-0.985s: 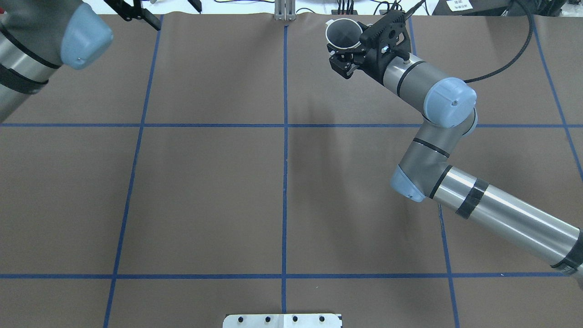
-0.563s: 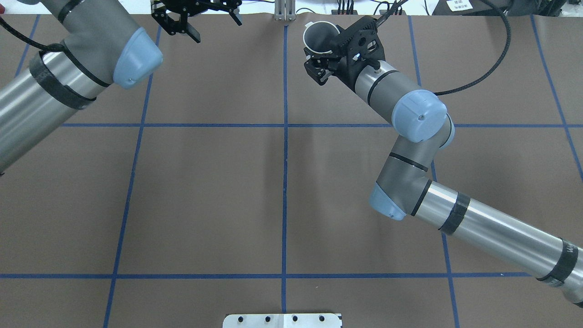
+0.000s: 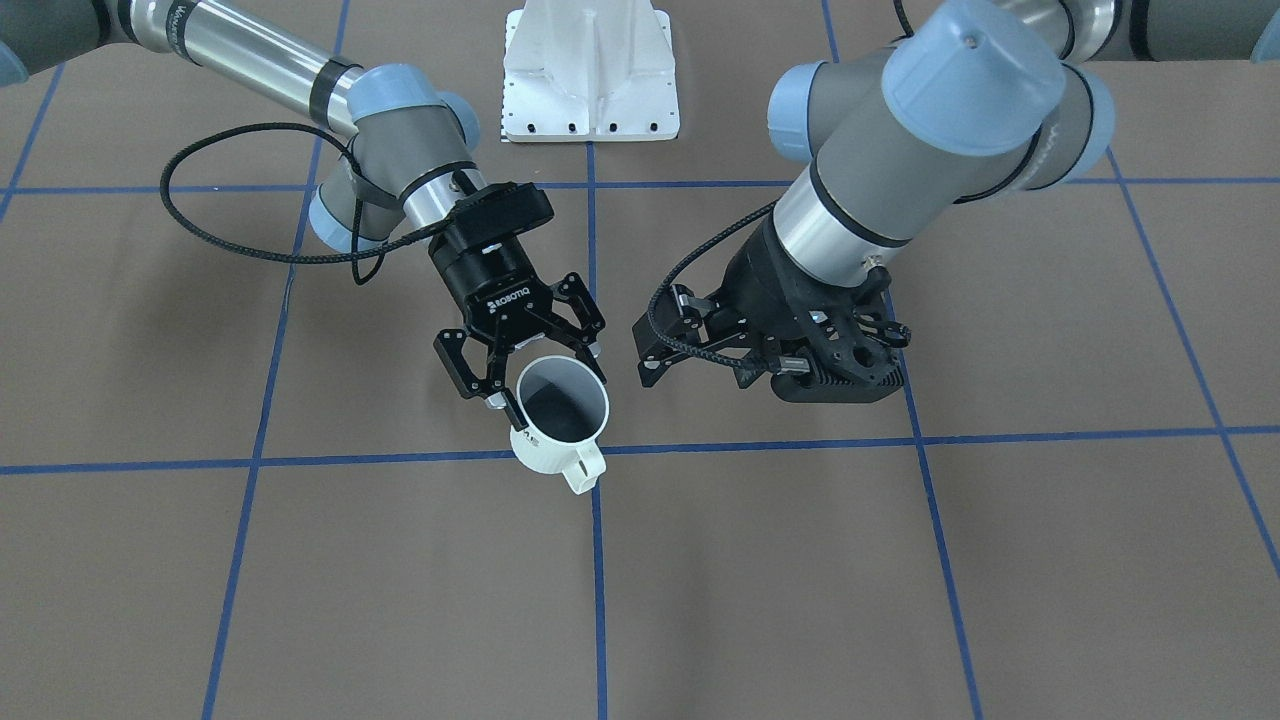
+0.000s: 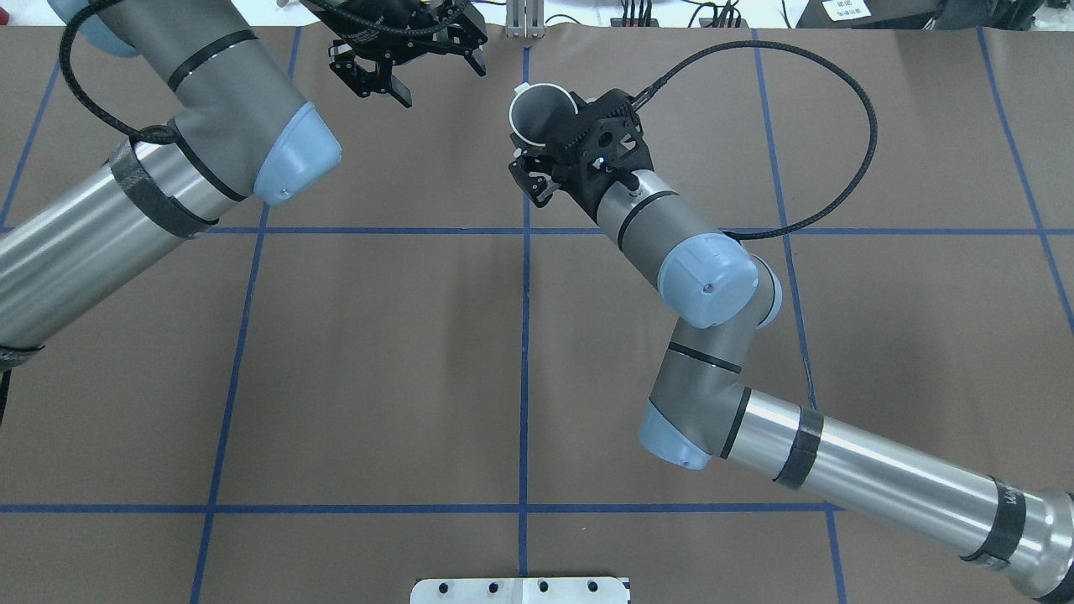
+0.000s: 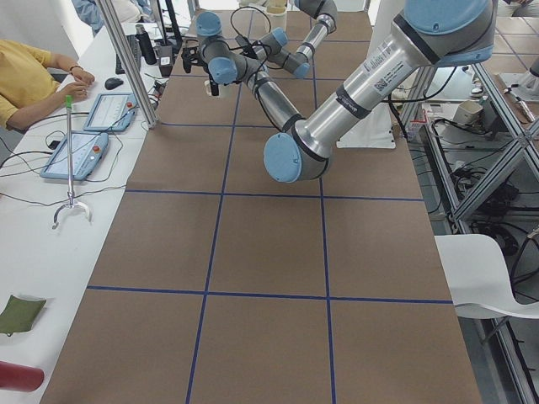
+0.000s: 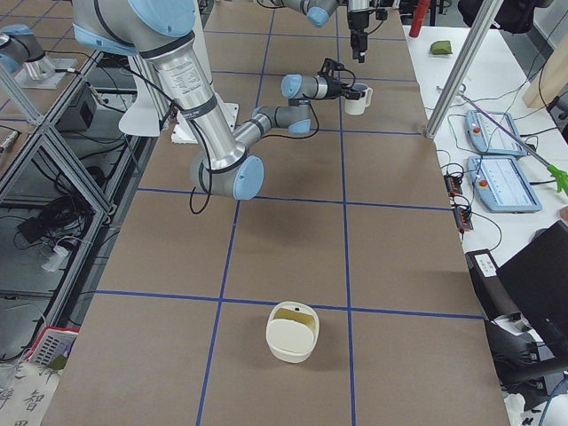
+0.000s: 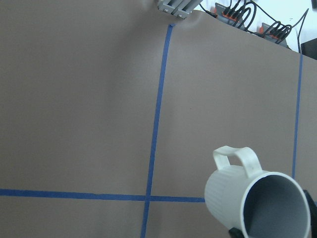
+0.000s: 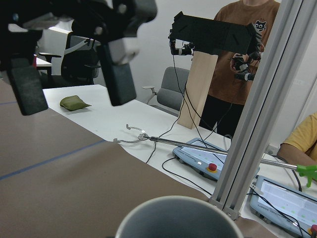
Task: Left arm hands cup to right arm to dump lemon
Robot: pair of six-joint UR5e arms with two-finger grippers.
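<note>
The white cup (image 3: 556, 420) is held in the air over the far middle of the table, mouth tilted up, handle pointing away from the robot. Its grey inside looks empty. My right gripper (image 3: 548, 384) is shut on the cup's body; in the overhead view the right gripper (image 4: 541, 149) sits just below the cup (image 4: 542, 111). My left gripper (image 3: 665, 340) is open and empty, a short way beside the cup without touching it, and it also shows in the overhead view (image 4: 436, 74). The left wrist view shows the cup (image 7: 250, 196) at lower right. The lemon is out of view.
A cream bowl (image 6: 291, 332) stands on the table far to my right. The white robot base plate (image 3: 590, 75) is at the near edge. Operators, tablets and cables (image 6: 501, 182) line the far side beyond the table. Brown paper with blue tape lines covers the table (image 4: 377, 361).
My right arm has carried the cup to the left, close to the centre line. My left arm has swung in from the left along the far edge, its gripper staying open.
</note>
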